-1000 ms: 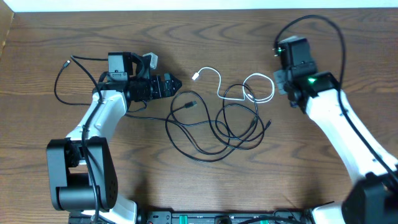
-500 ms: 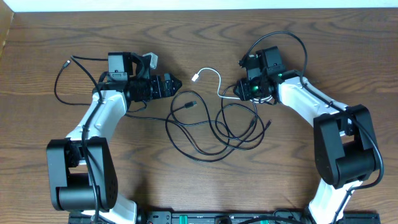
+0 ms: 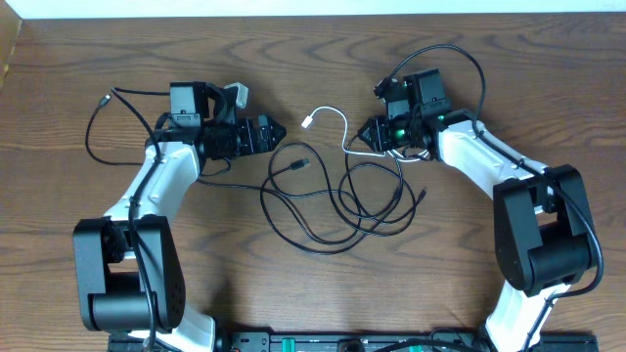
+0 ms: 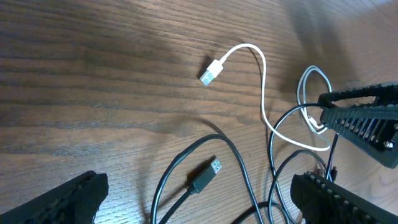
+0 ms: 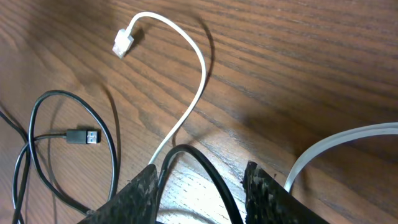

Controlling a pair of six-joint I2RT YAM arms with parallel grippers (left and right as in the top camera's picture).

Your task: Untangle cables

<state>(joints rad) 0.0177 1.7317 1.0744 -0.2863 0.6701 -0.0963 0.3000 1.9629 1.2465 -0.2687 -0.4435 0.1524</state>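
1 white cable (image 5: 203, 65), tangled black cables (image 4: 202, 179).

clear: table (image 3: 391, 293) front strip | blocked: cables (image 3: 354, 203) sprawl between left end effector (image 3: 278, 132) and right end effector (image 3: 364, 134)

The left arm (image 3: 156, 186) and right arm (image 3: 479, 156) have smooth white link shells between bulky black joint housings. A black wire (image 3: 440, 47) arcs over the right wrist, where a small green light (image 3: 399, 127) glows. The jaws are black with a finely ribbed, grainy surface.
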